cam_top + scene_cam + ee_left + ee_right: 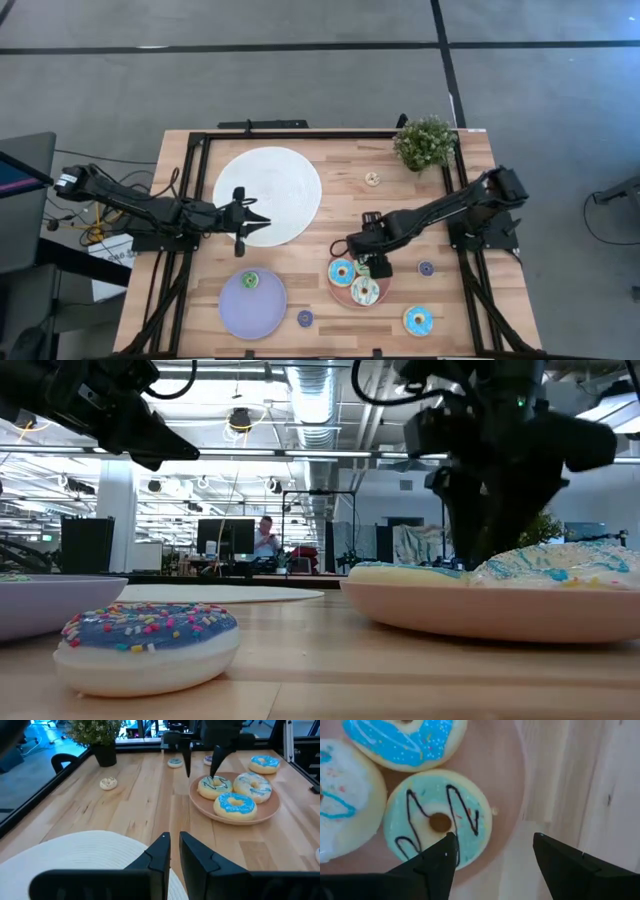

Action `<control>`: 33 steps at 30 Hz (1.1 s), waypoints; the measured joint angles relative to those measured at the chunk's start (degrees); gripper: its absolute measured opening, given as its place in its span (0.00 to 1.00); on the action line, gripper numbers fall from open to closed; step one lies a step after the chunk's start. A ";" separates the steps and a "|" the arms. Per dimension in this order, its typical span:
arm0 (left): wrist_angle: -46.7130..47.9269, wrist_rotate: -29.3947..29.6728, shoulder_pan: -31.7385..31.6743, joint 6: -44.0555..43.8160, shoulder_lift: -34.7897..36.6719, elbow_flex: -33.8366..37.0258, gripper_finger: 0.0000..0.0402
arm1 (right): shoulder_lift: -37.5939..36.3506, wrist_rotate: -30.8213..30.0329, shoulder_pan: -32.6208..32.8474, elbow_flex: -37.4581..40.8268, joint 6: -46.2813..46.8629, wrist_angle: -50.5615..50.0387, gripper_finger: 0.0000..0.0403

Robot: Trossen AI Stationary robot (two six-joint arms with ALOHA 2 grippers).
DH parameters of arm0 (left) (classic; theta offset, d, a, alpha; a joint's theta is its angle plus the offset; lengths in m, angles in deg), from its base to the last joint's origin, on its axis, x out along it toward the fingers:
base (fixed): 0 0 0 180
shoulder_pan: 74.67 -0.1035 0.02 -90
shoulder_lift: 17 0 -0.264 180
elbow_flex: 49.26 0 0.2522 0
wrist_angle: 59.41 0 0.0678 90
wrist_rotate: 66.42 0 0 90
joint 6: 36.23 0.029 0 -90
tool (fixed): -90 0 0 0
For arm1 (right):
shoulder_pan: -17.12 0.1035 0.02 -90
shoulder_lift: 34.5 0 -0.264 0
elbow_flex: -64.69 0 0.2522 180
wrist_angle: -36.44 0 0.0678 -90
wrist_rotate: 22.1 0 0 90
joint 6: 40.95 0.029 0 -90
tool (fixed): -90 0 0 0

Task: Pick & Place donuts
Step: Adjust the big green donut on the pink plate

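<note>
Donuts [234, 795], three of them, lie together on the pink plate [272, 810] on my bench [150, 790]. My right gripper [492, 852] hangs over the plate's rim beside the mint one [440, 822], jaws spread and empty. My left gripper [172, 851] waits over the white disc [268, 195], jaws pinched together on nothing.

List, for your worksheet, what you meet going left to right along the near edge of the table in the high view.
Flat round lilac plate → small purple-iced donut → flat round pink plate holding three donuts → large blue-iced donut.
</note>
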 joint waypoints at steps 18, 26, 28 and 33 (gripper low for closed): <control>-0.05 0.04 0.00 1.32 0.00 0.00 0.08 | 3.62 0.74 -0.03 -0.04 -3.49 0.98 0.51; -0.04 0.05 0.00 1.32 0.00 0.00 0.08 | 3.60 1.41 0.04 0.00 -2.46 1.34 0.43; -0.04 0.05 0.00 1.32 0.00 0.00 0.08 | 3.60 2.13 0.11 0.00 -1.76 1.73 0.41; -0.04 0.05 0.00 1.32 0.00 0.00 0.08 | 3.60 2.22 0.37 0.00 -0.78 3.12 0.38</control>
